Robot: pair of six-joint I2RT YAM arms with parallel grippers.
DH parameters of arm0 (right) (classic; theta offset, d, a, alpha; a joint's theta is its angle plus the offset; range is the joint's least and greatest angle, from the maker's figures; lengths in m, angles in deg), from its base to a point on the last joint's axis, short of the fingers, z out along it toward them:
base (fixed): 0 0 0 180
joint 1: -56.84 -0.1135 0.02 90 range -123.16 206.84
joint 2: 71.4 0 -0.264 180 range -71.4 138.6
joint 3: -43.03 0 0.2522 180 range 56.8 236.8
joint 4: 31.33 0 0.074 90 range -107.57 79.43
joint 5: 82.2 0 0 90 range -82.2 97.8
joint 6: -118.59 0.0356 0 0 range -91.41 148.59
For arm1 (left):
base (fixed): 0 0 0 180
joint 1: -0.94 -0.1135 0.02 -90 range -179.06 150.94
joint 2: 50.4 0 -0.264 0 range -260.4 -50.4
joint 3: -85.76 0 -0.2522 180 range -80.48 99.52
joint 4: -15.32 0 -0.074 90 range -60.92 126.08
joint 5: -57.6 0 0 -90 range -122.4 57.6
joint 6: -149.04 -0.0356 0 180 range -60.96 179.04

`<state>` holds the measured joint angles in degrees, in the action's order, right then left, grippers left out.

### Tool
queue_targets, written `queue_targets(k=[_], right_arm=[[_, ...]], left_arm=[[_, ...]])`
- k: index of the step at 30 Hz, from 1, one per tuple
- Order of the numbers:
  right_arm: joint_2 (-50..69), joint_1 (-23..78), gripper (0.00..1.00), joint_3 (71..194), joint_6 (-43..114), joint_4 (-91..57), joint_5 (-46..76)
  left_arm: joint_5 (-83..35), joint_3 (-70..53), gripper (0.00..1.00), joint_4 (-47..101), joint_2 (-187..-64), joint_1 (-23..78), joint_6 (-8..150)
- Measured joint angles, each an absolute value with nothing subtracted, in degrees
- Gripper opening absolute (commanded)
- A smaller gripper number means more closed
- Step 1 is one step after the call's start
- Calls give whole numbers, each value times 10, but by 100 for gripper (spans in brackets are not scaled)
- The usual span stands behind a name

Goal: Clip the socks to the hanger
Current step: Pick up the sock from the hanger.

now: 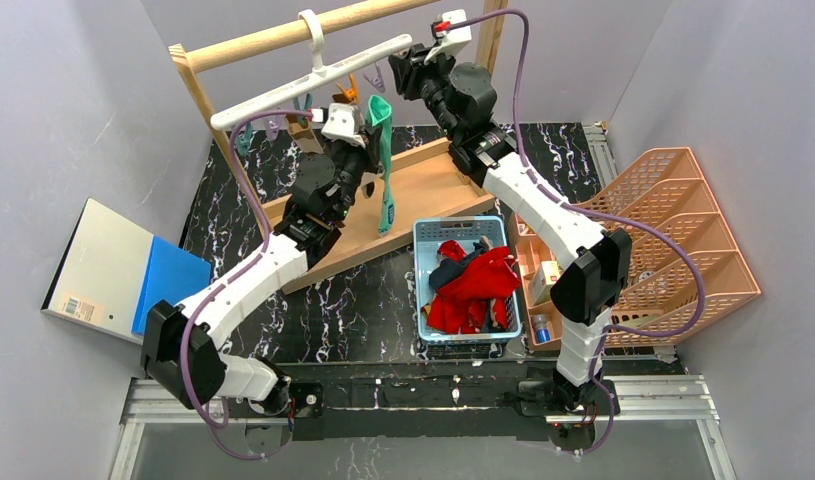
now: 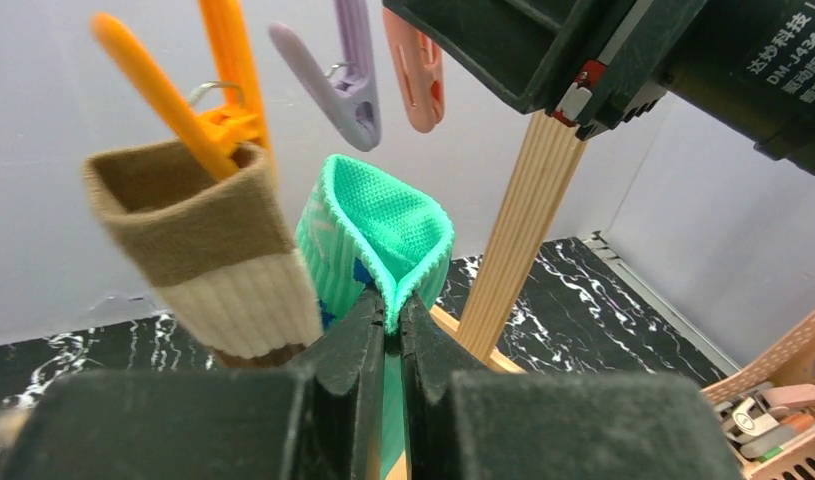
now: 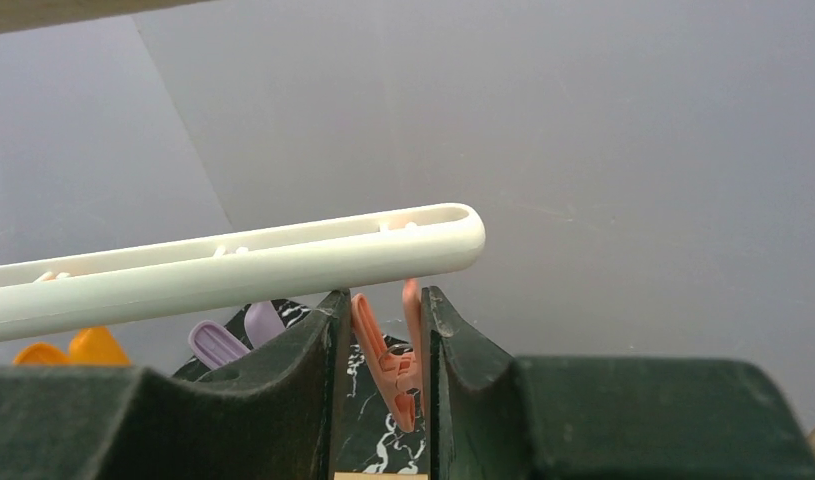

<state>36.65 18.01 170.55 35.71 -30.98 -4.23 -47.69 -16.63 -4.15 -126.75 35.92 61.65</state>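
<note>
Teal-green knit is pinched between the jaws of the left gripper (image 2: 391, 322), which are pressed together on the folded cuff edge of the teal-green sock (image 2: 378, 235). The cuff gapes open just above the fingertips, and the rest of the sock hangs below them. Close beside these jaws on the left hangs the brown-and-beige sock (image 2: 208, 260), its cuff held by the orange clip (image 2: 213, 120) up and to the left. Straight above the jaws the purple clip (image 2: 345, 85) hangs bare, with the pink clip (image 2: 415, 65) just right of it. A wooden post (image 2: 518, 235) stands just right of the jaws, behind the sock.

The right gripper (image 3: 383, 318) has the pink clip's two handles between its jaws, one against each inner face, so these jaws are pinching that clip. Directly above them runs the white bar of the hanger (image 3: 233, 265), its rounded end over the right finger. Left of the jaws, under the bar, the purple and orange clips peek out.

From overhead, both pairs of jaws sit near each other at the hanger's right half. Well apart from them, toward the arm bases, a blue basket (image 1: 420, 262) holds red socks (image 1: 473, 290) and a dark one
</note>
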Motion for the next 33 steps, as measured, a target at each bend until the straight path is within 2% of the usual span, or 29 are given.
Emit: queue_targets(k=[14,33], right_arm=[[366,177,1,1683,404,-327,-43],[362,176,1,1667,406,-345,-41]], left_arm=[[-441,-139,0,-54,-1314,359,662],[-469,-119,0,-48,-1343,359,657]])
